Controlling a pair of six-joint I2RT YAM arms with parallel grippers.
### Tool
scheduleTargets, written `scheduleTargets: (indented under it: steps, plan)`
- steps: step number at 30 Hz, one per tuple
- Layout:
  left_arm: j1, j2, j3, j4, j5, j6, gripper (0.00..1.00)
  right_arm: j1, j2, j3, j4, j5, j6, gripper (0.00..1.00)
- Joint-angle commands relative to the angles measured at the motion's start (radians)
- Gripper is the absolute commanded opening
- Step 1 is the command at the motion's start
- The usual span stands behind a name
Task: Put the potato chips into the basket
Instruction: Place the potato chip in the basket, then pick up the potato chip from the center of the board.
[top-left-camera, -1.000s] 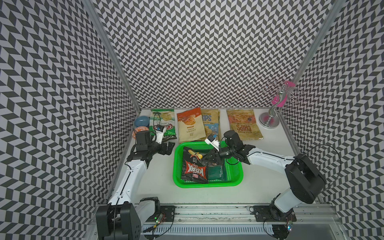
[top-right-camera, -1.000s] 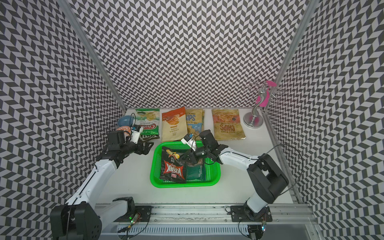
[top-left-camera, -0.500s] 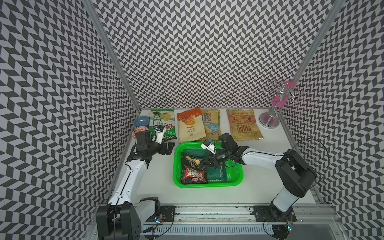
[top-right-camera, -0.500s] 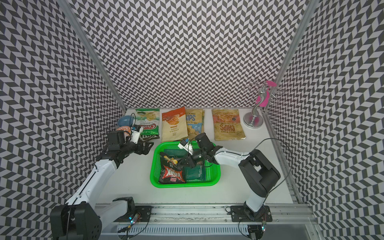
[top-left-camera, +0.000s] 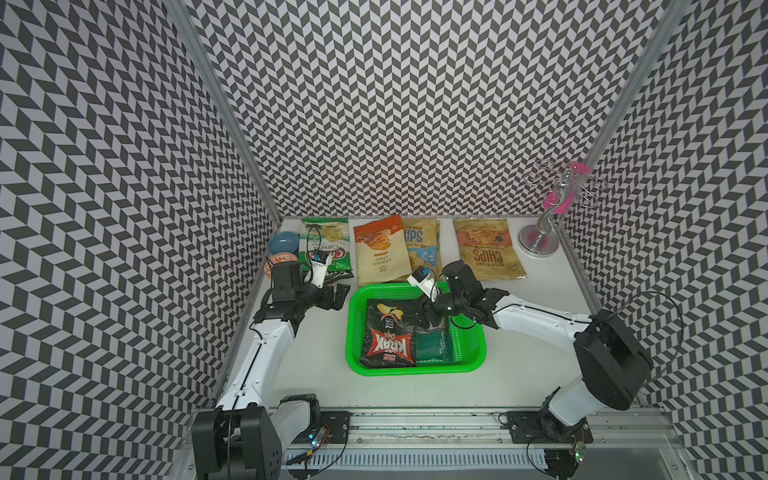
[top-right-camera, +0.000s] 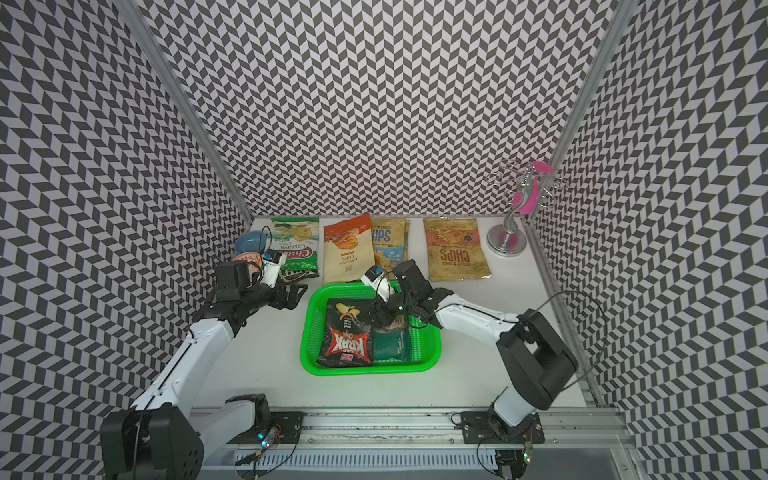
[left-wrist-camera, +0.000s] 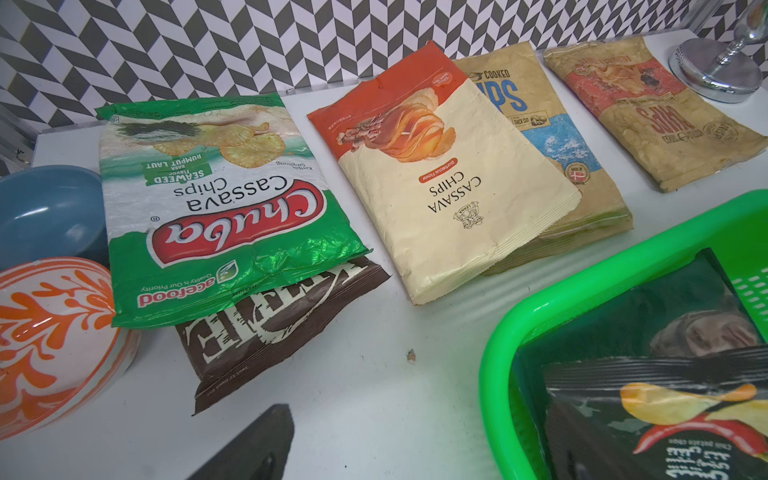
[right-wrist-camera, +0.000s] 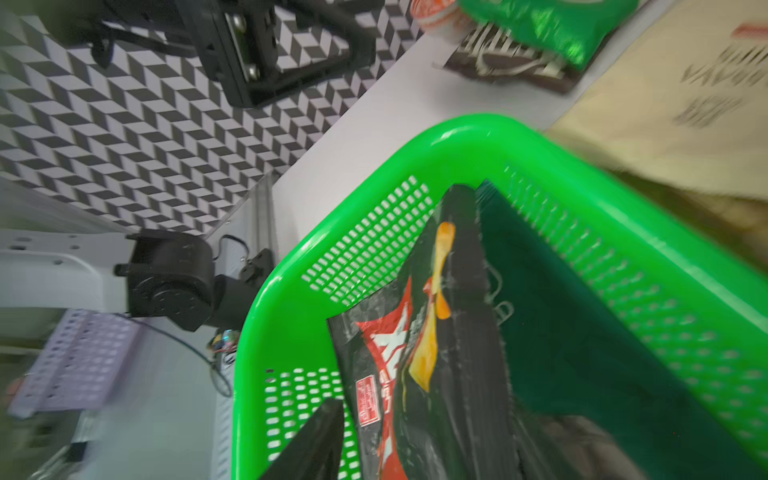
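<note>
Kettle bag (left-wrist-camera: 270, 328) lay on bench (left-wrist-camera: 374, 399) just ahead of L jaws (spread wide), prob. L's pick; R jaws: partly open.

Kettle bag (left-wrist-camera: 270, 332): mostly buried under the Chuba bag (left-wrist-camera: 216, 208); only part of its lettering shows.
Blue-print CHIPS bag (left-wrist-camera: 536, 120): overlapped by the cassava bag (left-wrist-camera: 436, 187), first letter covered.
Dark green bag (top-left-camera: 432, 347): label too small to read in both top views, upper end under the right gripper (top-left-camera: 430, 322).
Jaws: tips hard to make out against dark bags; right pair partly open.
Right wrist view: blurred; one finger (right-wrist-camera: 309, 444) cut by the edge.
Blue bowl (left-wrist-camera: 45, 208): cropped in the left wrist view.
</note>
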Motion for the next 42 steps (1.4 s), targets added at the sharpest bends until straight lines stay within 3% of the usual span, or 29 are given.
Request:
scheduleTargets:
  steps: [1,4,12,18,24,31,36,42]
  plan:
    - [0.008,-0.021,-0.002,0.007,0.017,-0.001,0.99,-0.001,-0.091,0.035,-0.006,0.237,0.020,0.69]
    - [0.008,-0.022,-0.003,0.008,0.019,0.000,0.99,-0.001,-0.123,0.037,-0.020,0.295,0.029,0.70]
    - [0.008,-0.024,-0.003,0.007,0.018,0.000,0.99,0.001,-0.103,0.021,0.080,0.048,0.104,0.65]
    - [0.008,-0.022,-0.004,0.008,0.017,-0.001,0.99,-0.025,-0.114,0.020,0.105,0.063,0.161,0.66]
    - [0.008,-0.021,-0.004,0.009,0.019,0.000,0.99,-0.238,-0.168,-0.065,0.173,0.041,0.347,0.66]
    - [0.008,-0.022,-0.003,0.008,0.020,0.000,0.99,-0.519,-0.221,-0.239,0.283,0.109,0.564,0.66]
    - [0.008,-0.024,-0.005,0.009,0.022,0.000,0.99,-0.655,-0.197,-0.324,0.353,0.159,0.667,0.66]
    - [0.008,-0.024,-0.005,0.008,0.021,-0.001,0.99,-0.747,-0.072,-0.374,0.478,0.124,0.753,0.65]
